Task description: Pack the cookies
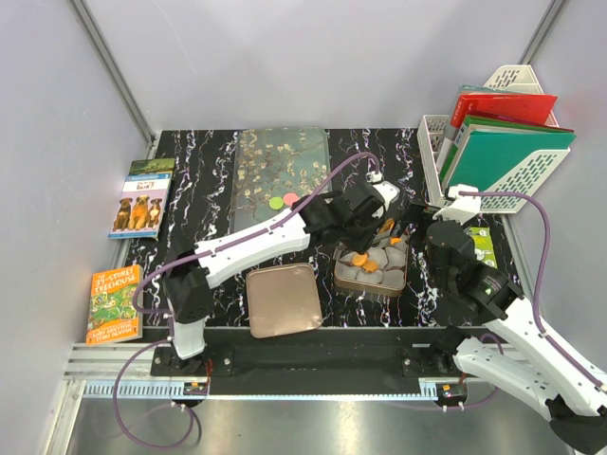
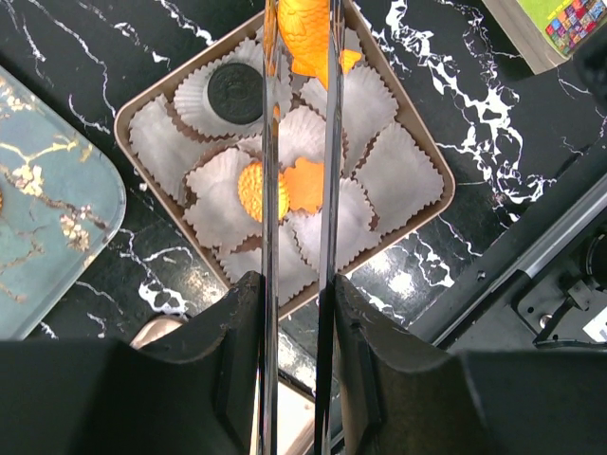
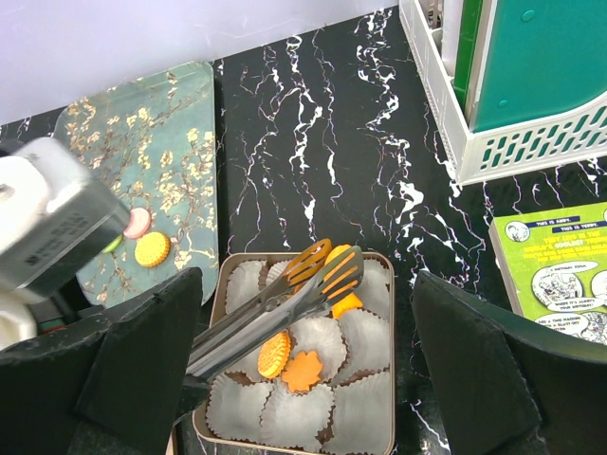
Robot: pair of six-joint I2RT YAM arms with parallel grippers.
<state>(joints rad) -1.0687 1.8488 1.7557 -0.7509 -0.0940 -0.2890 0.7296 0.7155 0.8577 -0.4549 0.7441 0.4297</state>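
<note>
While your left gripper (image 1: 368,210) hangs over the tin (image 1: 372,292) in the top view, you look to be mid-placement, with one piece carried above the wrappers. Your right gripper (image 1: 436,230) sits just beside the tin's right edge. The lid (image 1: 280,301) lies off to the tin's left. Green and pink cookies (image 1: 283,200) rest on the floral tray (image 1: 285,152).

From the left wrist, your fingers (image 2: 242,341) are clamped narrow on the tongs (image 2: 327,237). The tong tips pinch an orange cookie (image 2: 308,43) above the far wrappers (image 2: 403,180). A dark brown cookie (image 2: 234,90), a round orange one (image 2: 250,190) and a leaf-shaped one (image 2: 305,185) lie in the tin. Next, you would likely lower the tips into an empty wrapper and ease your grip so the tongs spring apart without dragging the paper.

From the right wrist, your right jaws stand wide, holding nothing. More pieces remain on the tray, so packing is partway done. The table (image 3: 313,142) is black with white marble veining. Plain pale walls close it in, with a file rack (image 3: 531,152) at the right.
</note>
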